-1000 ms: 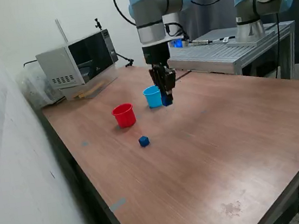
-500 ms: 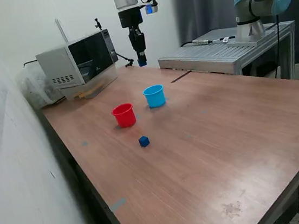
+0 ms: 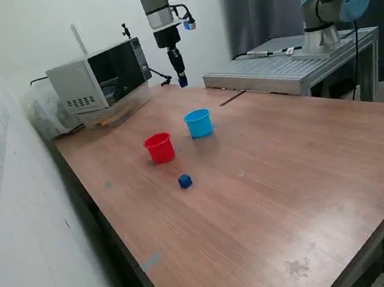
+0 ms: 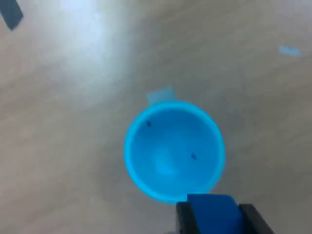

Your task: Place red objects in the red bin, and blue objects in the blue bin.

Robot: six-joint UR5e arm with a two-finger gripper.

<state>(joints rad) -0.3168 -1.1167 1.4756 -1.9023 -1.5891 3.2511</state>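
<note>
A small dark blue cube (image 3: 185, 181) sits alone on the wooden table (image 3: 289, 194) nearest the camera. Behind it stand a tapered red cup (image 3: 159, 148) and, toward the exterior view's right, a matching light blue cup (image 3: 198, 123), its inside showing bare in the wrist view. High above and beyond them, the gripper (image 3: 181, 82) pinches a second blue cube (image 4: 214, 216) between its closed fingers (image 4: 184, 218).
</note>
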